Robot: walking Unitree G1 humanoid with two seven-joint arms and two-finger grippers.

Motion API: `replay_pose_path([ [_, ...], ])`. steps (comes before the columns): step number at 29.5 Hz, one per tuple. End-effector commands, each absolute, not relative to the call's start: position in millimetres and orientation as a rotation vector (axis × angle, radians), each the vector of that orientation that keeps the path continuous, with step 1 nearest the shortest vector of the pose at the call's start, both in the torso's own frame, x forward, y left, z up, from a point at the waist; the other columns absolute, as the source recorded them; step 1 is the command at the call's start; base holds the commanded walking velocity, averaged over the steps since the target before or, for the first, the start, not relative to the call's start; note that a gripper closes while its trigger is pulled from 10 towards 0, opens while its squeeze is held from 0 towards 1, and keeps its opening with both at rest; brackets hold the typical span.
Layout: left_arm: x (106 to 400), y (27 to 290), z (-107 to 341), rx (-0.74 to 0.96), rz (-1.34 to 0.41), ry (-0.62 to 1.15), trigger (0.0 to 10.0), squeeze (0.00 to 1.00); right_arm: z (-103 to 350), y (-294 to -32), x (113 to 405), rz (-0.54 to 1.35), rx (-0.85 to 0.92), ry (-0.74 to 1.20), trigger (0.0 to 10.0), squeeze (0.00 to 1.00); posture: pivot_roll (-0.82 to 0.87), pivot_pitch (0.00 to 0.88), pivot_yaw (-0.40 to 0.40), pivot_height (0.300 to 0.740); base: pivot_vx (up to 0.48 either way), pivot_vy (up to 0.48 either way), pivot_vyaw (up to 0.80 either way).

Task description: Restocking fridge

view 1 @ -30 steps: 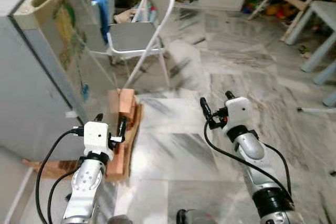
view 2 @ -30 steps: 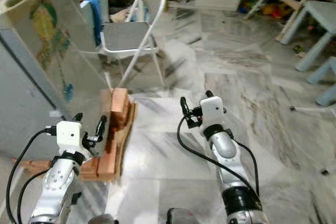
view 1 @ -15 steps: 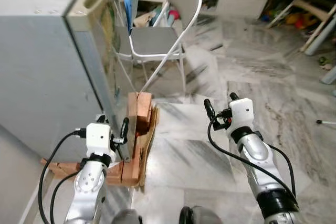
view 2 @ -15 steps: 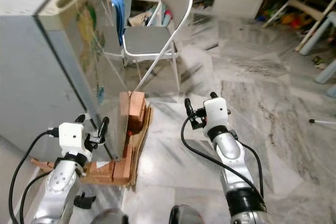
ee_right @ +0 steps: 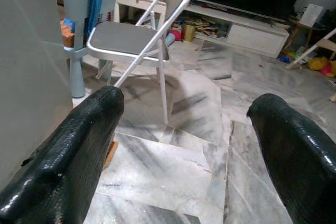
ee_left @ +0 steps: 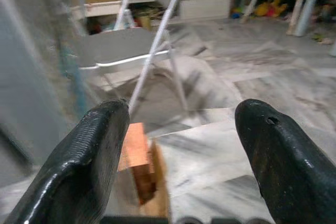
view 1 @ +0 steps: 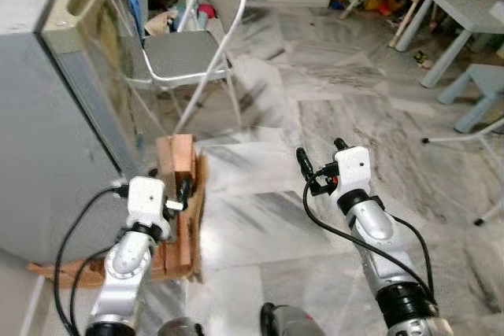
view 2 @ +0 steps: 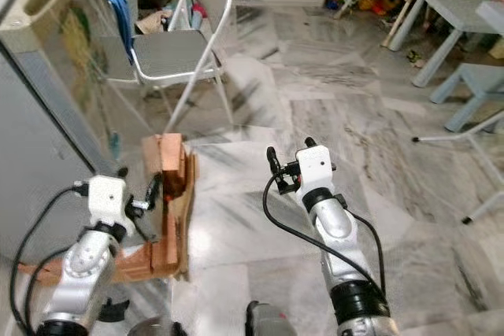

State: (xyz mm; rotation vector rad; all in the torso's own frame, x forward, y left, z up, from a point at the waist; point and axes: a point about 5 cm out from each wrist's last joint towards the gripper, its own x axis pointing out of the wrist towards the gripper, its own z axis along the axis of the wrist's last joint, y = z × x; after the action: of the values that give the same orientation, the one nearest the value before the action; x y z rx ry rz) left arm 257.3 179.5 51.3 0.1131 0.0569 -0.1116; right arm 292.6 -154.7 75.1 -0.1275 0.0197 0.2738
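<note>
Facing the fridge (view 1: 47, 116) and folding chair (view 1: 189, 45). Left gripper (view 1: 153, 182) spread empty near wooden blocks (view 1: 177, 194). Right gripper (view 1: 319, 164) likewise spread, grasping nothing.

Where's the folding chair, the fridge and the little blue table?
folding chair (view 1: 177, 57), left eye view, on its grey seat.
fridge (view 1: 47, 131), left eye view, on its grey side wall.
little blue table (view 1: 472, 9), left eye view, on its top.
</note>
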Motion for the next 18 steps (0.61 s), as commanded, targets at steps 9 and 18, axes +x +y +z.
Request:
replay_pose_path([
  [9,267.3,199.8,49.9,0.086,0.007,0.073,10.0,0.0,77.5,-155.9,290.9,0.274,-0.135,0.014,10.0,0.0,0.08,0.057,-0.034,0.74,0.0,0.0,0.0],
  [18,287.7,206.0,55.8,0.099,0.041,0.057,10.0,0.0,79.5,-152.0,291.1,0.285,-0.126,0.005,10.0,0.0,0.08,0.058,-0.039,0.74,0.0,0.0,0.0],
])
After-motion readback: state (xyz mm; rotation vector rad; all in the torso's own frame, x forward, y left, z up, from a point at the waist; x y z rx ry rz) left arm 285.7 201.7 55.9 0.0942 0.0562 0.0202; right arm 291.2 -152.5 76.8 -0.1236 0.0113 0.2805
